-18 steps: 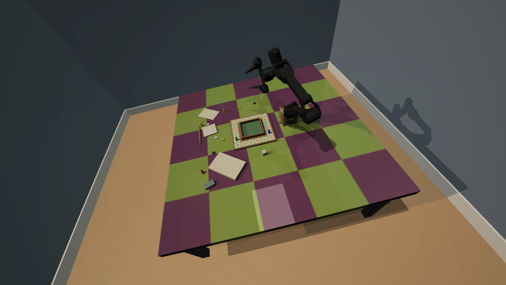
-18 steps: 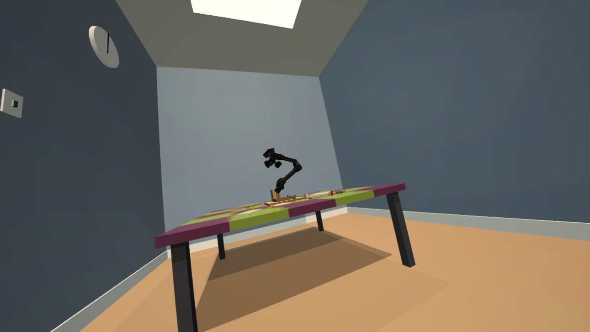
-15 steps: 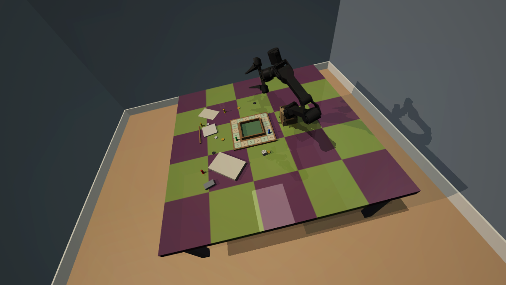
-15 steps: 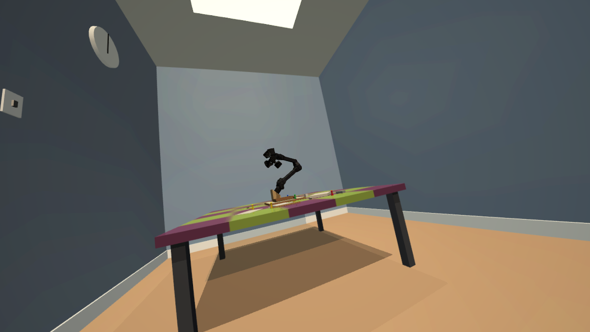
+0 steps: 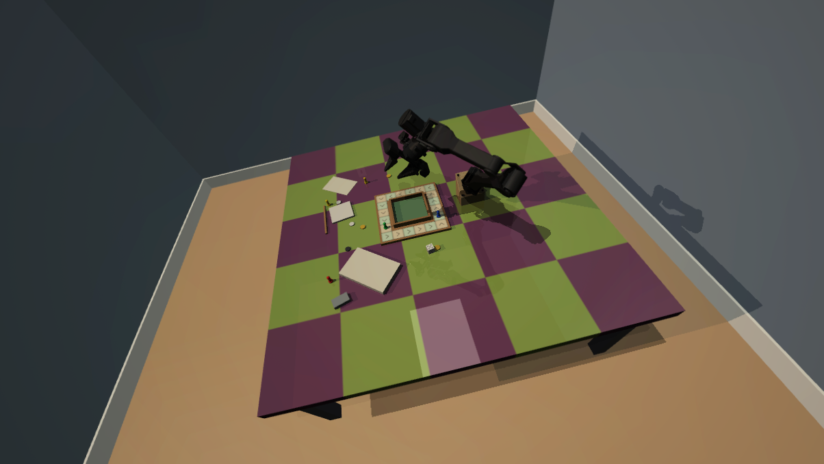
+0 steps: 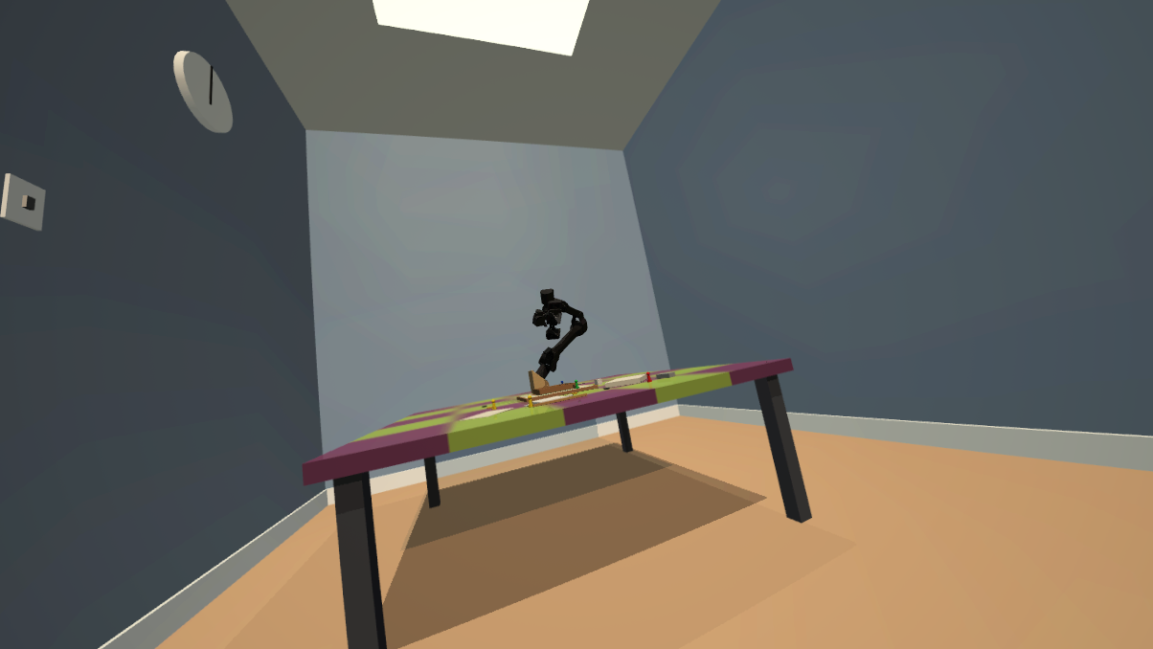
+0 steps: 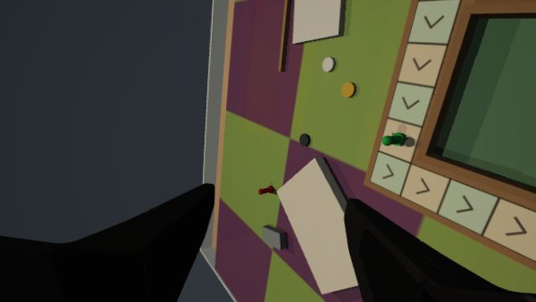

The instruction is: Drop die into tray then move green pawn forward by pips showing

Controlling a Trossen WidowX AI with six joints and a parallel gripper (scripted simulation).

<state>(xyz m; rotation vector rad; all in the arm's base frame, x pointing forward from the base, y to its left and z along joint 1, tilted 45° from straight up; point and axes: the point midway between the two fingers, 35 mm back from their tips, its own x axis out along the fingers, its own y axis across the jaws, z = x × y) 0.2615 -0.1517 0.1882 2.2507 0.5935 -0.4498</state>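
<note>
Board: one square wooden game board [image 5: 413, 212] with arrow-marked squares is lying on the purple-and-green checkered table [image 5: 519, 270]; its sunken green-floored tray [image 5: 410, 209] is sitting in the middle.
Die: one small white die with dark pips [image 5: 430, 248] is resting on the table just off the board's near edge, outside the tray, with a small orange disc [image 5: 438, 248] right beside it.
Green pawn: one green pawn [image 7: 394, 139] is standing on a square of the board's left-hand track, one square before the near-left corner.
Other pawns: one blue pawn [image 5: 438, 213] is standing on the board's right-hand track; one red pawn [image 7: 267, 190] is standing on the table well to the near left of the board.
Pale slabs: three flat cream rectangles are lying left of the board, the largest [image 5: 369, 269] nearest the red pawn.
Gripper: one black two-finger gripper [image 5: 406, 160] is hanging high in the air beyond the board's far edge, fingers partly spread, holding nothing and touching nothing.
</note>
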